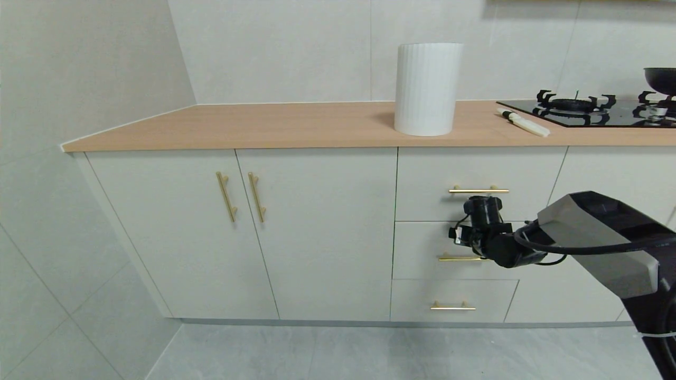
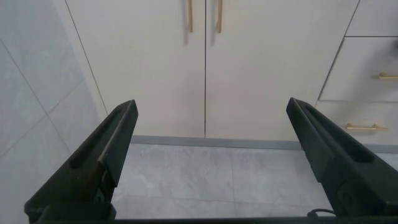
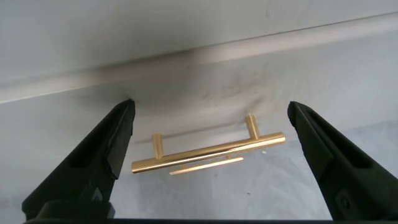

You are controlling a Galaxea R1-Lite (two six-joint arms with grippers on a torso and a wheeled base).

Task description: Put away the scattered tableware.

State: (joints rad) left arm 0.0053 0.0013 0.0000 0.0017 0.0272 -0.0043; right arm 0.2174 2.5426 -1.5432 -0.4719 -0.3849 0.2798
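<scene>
right tool (image 3: 210,109) has its fingers spread wide with nothing between them. it is held in front of the stack of 3 drawers (image 1: 422,179) under the bench (image 1: 237,126). in the head view the right arm comes in from the right, and its tool end sits at the middle drawer (image 1: 417,248), a little above that drawer's handle; contact cannot be told there. in the right wrist view a gold bar handle (image 3: 208,152) lies across the gap between the 2 fingers, apart from both, on a pale drawer face. cannot tell from that view which drawer it belongs to.

left tool (image 2: 211,106) is spread wide too and empty. it is held low, facing the bottom of the 2 cabinet doors (image 2: 205,62), with the grey tiled floor (image 2: 205,174) below.

task thing: a white utensil (image 1: 523,122) lies flat on the bench, between the white ribbed container (image 1: 428,89) and the hob (image 1: 591,113). it is just beside the hob's front left corner and well apart from both tools. it is long and thin with a dark band near its far end – too small to tell what kind.

the container stands upright on the bench, above the drawer stack. a black pan (image 1: 660,79) sits on the hob at the right edge. all 3 drawers and both doors are shut.
</scene>
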